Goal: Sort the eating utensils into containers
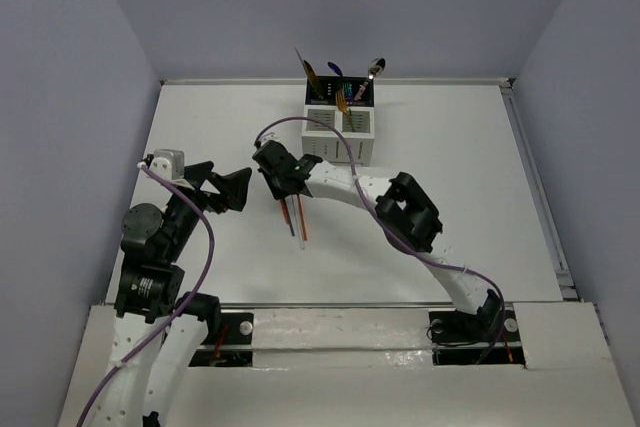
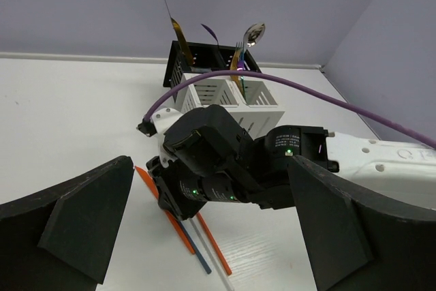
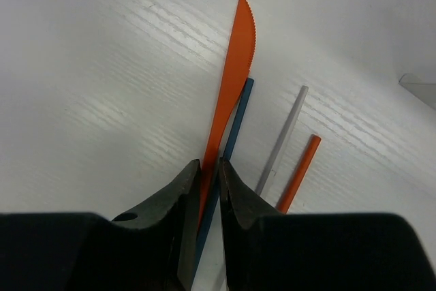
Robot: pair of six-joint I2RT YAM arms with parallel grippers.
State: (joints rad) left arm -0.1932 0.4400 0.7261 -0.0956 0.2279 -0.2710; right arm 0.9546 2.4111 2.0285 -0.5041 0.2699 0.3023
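White table (image 1: pixel 450 217) under grey walls carries the slatted white caddy (image 1: pixel 338 127) at its far edge, with several utensils standing in it, and a loose cluster lies near the middle. Over that cluster the right gripper (image 3: pixel 209 168) straddles the handle of an orange knife (image 3: pixel 238 52), its jaws narrowed to a slit; whether they pinch it cannot be told. A blue chopstick (image 3: pixel 238 117) lies touching the knife, with a pale chopstick (image 3: pixel 286 127) and an orange chopstick (image 3: pixel 300 168) just beside. A clean pick probably means closing on the knife alone, keeping the blue chopstick out, then lifting straight up. The left gripper (image 1: pixel 225 185) hovers nearby, wide open and empty.
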